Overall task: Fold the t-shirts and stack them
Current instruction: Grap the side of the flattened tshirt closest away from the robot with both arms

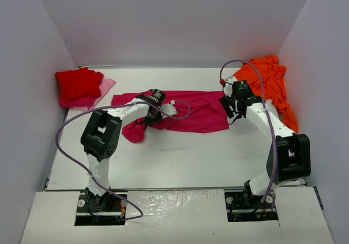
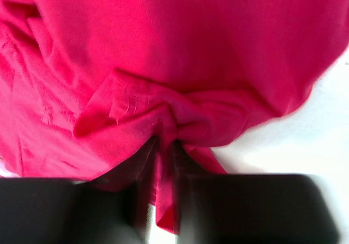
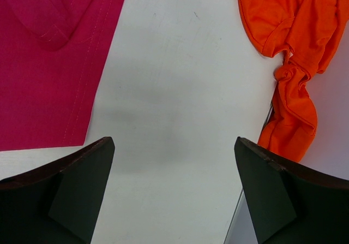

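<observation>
The magenta-pink t-shirt (image 1: 191,110) lies spread across the middle of the table, its left end bunched. My left gripper (image 1: 148,118) is shut on a fold of that bunched end, and the wrist view shows the cloth (image 2: 163,64) pinched between the fingers (image 2: 163,167). My right gripper (image 1: 232,112) is open and empty, just off the shirt's right edge. Its wrist view shows bare table between the fingertips (image 3: 174,167), with the magenta shirt (image 3: 43,64) to the left and the orange t-shirt (image 3: 294,36) to the right. The orange t-shirt (image 1: 270,83) lies crumpled at the back right. The bright red t-shirt (image 1: 78,83) sits folded at the back left.
A light pink cloth (image 1: 106,85) lies under the red t-shirt. White walls close in the table (image 1: 180,156) at the back and on both sides. Purple cables loop over both arms.
</observation>
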You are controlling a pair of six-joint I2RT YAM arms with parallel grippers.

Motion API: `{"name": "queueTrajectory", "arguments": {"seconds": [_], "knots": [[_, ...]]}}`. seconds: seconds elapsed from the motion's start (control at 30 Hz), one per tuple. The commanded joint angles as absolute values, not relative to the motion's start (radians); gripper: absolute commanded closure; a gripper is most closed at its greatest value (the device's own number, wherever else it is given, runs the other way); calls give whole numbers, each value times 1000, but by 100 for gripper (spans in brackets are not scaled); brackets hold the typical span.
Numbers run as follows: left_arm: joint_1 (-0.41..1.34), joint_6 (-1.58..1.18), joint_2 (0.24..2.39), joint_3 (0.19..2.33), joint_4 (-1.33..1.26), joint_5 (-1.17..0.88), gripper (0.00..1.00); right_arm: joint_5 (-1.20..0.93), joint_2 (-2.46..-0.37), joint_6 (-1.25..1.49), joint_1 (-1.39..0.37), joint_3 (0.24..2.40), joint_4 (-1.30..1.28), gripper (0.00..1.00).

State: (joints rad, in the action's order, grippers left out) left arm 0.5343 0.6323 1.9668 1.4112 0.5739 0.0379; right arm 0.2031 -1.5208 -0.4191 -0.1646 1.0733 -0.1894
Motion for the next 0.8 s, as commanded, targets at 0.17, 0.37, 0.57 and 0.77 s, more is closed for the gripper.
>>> {"name": "queueTrajectory", "arguments": {"seconds": [0.17,0.37,0.57,0.77], "knots": [[523,638,1902,1474,564,62,100,208,-1540,-416,-178,1069,-160,10],[521,637,1870,1477,577,64,100,172,-1579,-427,-193,1078,-209,10],[518,634,1852,1485,595,64,100,135,-1638,-436,-206,1098,-264,10],[512,634,1849,1482,599,64,100,120,-1658,-434,-218,1098,-278,10]]}}
